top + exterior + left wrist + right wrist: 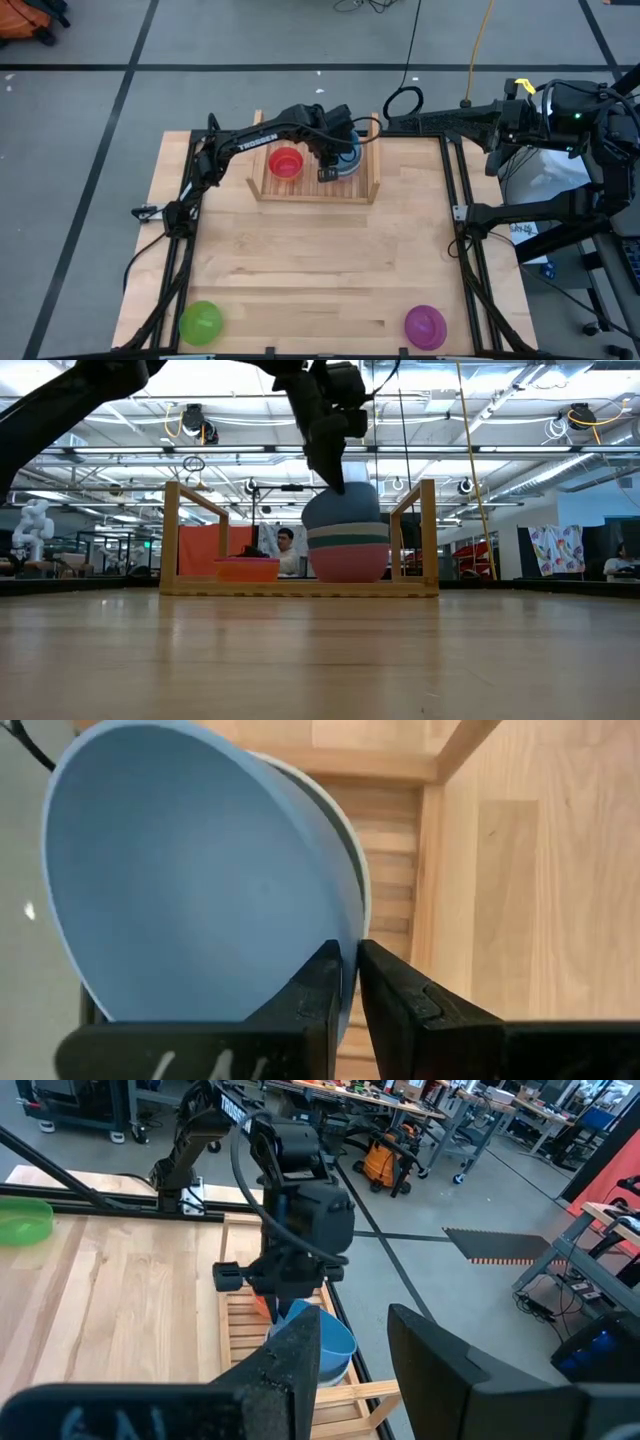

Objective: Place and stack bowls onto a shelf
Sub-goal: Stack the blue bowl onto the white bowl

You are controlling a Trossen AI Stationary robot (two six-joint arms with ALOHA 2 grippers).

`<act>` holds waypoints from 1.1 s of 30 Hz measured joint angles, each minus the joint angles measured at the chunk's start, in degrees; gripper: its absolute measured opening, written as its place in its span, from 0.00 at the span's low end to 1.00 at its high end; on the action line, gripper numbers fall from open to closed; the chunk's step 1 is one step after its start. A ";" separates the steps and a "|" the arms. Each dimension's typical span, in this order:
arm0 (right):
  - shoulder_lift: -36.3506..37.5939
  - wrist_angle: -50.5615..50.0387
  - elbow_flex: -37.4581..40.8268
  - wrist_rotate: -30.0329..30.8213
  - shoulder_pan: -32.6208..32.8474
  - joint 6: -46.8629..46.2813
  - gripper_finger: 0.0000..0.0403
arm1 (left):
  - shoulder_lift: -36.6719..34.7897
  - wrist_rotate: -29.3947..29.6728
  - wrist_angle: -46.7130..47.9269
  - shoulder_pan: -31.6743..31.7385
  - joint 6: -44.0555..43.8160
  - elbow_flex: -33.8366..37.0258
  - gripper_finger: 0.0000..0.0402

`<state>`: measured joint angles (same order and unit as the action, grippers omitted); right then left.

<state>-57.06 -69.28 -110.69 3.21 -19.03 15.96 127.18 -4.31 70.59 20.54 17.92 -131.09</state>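
Observation:
On the shelf [315, 190], a stack of bowls [347, 550] stands on the right side: pink at the bottom, then teal, then white, with the blue bowl [200, 880] on top, tipped in the white one. A red bowl [285, 163] sits on the shelf's left side. My left gripper [350, 975] hangs over the stack, pointing steeply down and open by a narrow gap, its tips on either side of the blue bowl's rim. My right gripper [350, 1370] is open and raised, off the table's right edge. My left gripper has one fingertip inside and one outside the blue bowl's rim [357, 935], coming from above. A thin gap shows between the fingers, and I cannot tell whether either one touches the rim. The bowl rests tilted on the stack.
A green bowl [200, 322] lies at the near left corner of the table and a purple bowl [425, 325] at the near right. The shelf's upright side boards [428, 530] flank the stack. Bare wood lies between the shelf and the near bowls.

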 joint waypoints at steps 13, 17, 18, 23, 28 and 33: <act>0.02 0.00 0.00 -0.01 0.00 1.67 0.28 | -0.29 0.48 -3.64 -0.06 2.64 -0.04 0.11; 0.02 0.00 0.00 -0.01 0.00 2.10 0.28 | 0.13 0.45 -3.00 -0.05 2.00 0.30 0.11; 0.02 0.00 -0.02 -0.01 -0.01 2.36 0.28 | 0.27 0.41 -2.54 0.03 1.91 0.36 0.11; 0.02 0.02 0.00 -0.01 0.01 2.74 0.28 | 1.15 0.26 -2.66 0.04 1.60 0.38 0.11; 0.02 0.00 0.00 -0.01 -0.02 2.74 0.28 | 1.80 0.50 -3.22 -0.01 1.17 0.38 0.11; 0.02 0.01 0.00 0.01 -0.02 2.74 0.28 | 1.74 3.35 -3.89 -0.31 1.22 0.38 0.11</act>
<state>-57.04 -69.26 -110.69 3.22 -19.05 18.70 128.91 -0.96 66.70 20.23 19.14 -130.72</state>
